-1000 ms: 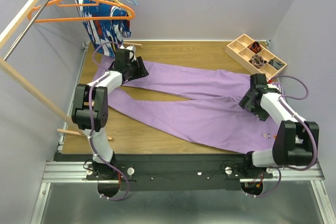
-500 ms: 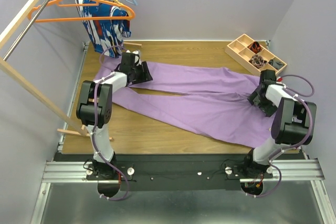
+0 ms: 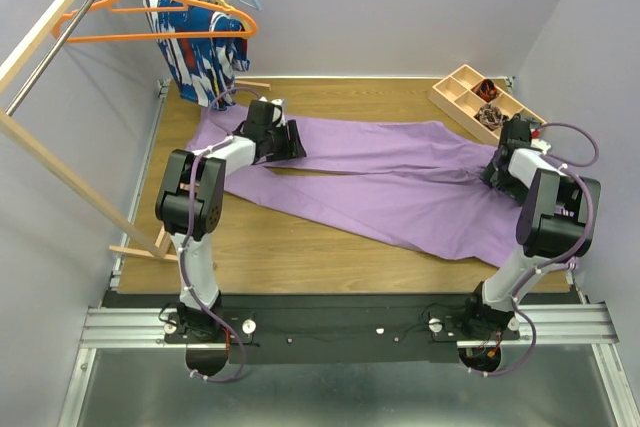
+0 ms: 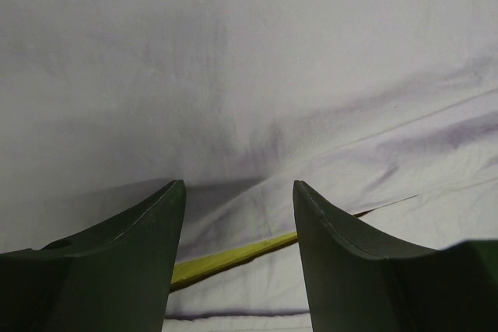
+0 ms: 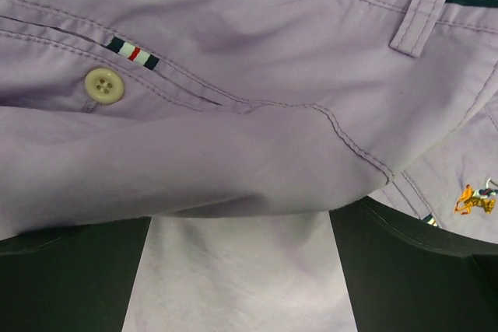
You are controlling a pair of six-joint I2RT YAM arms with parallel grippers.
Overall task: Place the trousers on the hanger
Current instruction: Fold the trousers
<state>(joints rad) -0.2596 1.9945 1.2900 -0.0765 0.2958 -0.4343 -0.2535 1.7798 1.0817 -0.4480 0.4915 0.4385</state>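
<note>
So the long lilac-purple soft fabric trousers (image 3: 400, 182) were lying flat across the wooden table (image 3: 300, 257), leg ends at the left and the striped waistband end at the right. They weren't on the thin bright orange plastic hanger (image 3: 120, 38), which hung well apart on the wooden clothes rack (image 3: 50, 32) in the far left corner, just beside a blue, white and red patterned garment (image 3: 200, 57).

The left gripper (image 3: 290, 139) was down on the far leg near its left end. In its wrist view the fingers (image 4: 117, 262) stood spread, the fabric rucked up a little between them, with a sliver of tabletop showing underneath.

The right gripper (image 3: 505, 165) sat at the waistband end. Up close its fingers (image 5: 70, 277) were spread as wide as they go, with a fold of the trousers draped over the tips, a pale four-hole button (image 5: 103, 85) and the striped waistband just beyond. Not pinching anything that I could see.

A wooden compartment tray (image 3: 470, 87) sat at the far right.
</note>
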